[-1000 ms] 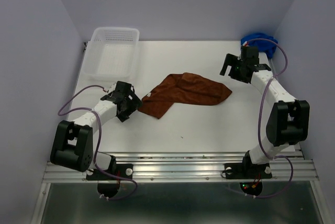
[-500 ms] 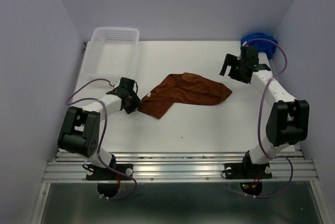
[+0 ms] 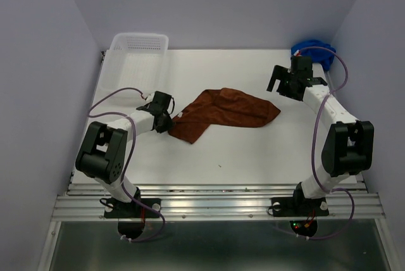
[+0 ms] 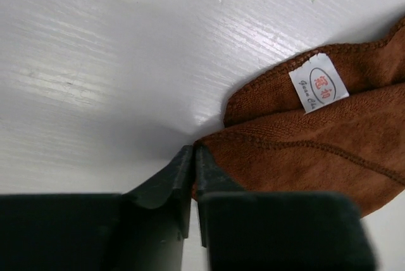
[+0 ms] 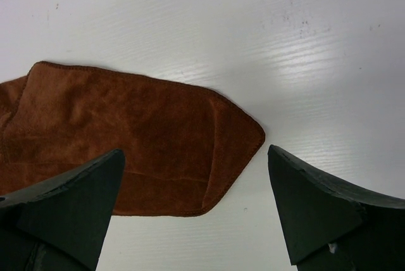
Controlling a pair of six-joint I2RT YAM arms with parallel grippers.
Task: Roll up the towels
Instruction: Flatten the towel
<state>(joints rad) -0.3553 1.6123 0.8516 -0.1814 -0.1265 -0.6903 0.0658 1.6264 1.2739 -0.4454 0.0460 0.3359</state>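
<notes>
As it stands: left fingers (image 4: 193,154) narrow at brown towel (image 4: 316,151) corner, hold unclear
Right fingers (image 3: 277,81): wide
Next: firm pinch, flatten

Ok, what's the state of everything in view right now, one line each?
brown towel: unrolled, loosely folded and rumpled mid-table.
blue towel: bunched at the far right corner, no gripper on it.
white basket: upright, far left, nothing visible inside.
left gripper: closed on the brown towel's left corner, low at the table.
right gripper: wide open above the towel's right end, holding nothing.
</notes>
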